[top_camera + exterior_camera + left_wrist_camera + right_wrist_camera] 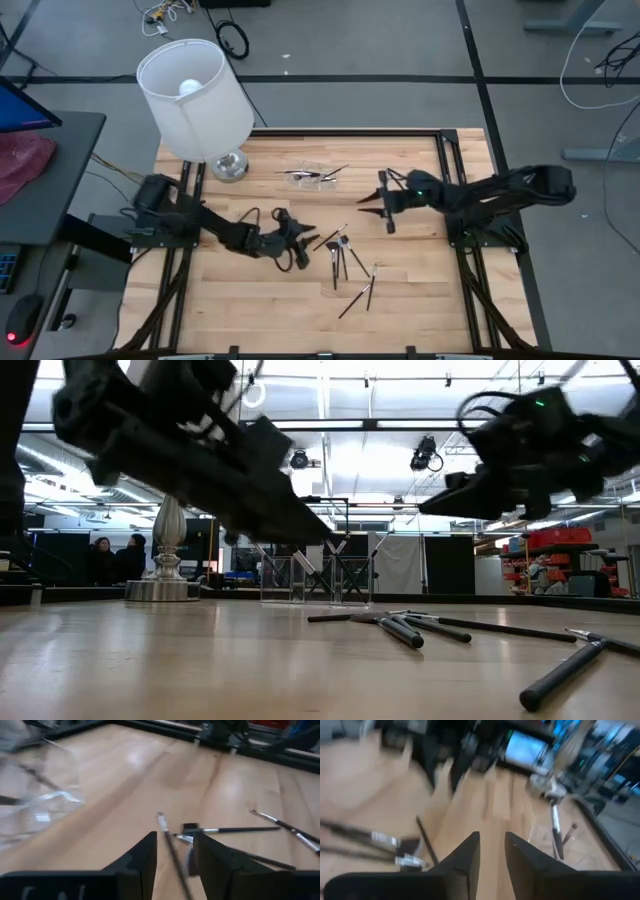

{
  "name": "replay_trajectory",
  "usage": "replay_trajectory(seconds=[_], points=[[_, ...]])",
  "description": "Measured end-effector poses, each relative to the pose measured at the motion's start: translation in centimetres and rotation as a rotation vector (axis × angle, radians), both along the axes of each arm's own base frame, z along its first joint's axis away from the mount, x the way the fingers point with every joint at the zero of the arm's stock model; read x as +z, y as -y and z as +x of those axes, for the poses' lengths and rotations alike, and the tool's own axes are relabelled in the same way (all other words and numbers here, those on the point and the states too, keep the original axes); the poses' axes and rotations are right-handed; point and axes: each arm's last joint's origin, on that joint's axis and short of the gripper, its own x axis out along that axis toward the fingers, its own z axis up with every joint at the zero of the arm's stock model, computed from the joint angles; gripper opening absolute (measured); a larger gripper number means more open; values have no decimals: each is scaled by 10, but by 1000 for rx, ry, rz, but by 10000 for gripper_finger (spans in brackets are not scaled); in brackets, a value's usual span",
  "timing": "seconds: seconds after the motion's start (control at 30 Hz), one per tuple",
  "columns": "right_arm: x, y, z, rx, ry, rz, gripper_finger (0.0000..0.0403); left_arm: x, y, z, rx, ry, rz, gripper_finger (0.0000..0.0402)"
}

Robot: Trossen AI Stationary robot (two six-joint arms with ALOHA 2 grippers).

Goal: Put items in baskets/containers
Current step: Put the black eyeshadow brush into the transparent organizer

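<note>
Several thin dark makeup brushes [345,262] lie loose on the wooden table, near the middle and toward the near edge; they also show in the low view [430,626]. A clear container [315,177] stands at the far middle with a few brushes in it [315,578]. My left gripper [308,240] is open over the table's middle. One brush [172,851] lies on the table beyond its fingers, and the gap is much wider than the brush. My right gripper [362,207] is open and empty, raised to the right of the container.
A white-shaded lamp [195,95] stands on a metal base [230,165] at the far left corner, close to the container. Black frame rails [450,190] run along the table's left and right sides. People stand in the room behind [118,558].
</note>
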Motion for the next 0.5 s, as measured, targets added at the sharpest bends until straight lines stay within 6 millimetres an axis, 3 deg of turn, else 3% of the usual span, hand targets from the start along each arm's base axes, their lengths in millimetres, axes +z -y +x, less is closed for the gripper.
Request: replay_trajectory(seconds=[0.13,0.23,0.5], points=[[-1,-2,-6,-29,176,146,93,-22,6,21,-2,-12,3,117],[-1,-1,-1,-35,215,217,94,-28,10,34,0,-18,11,116],[-15,4,38,-56,13,314,94,-17,13,41,-7,-6,71,126]])
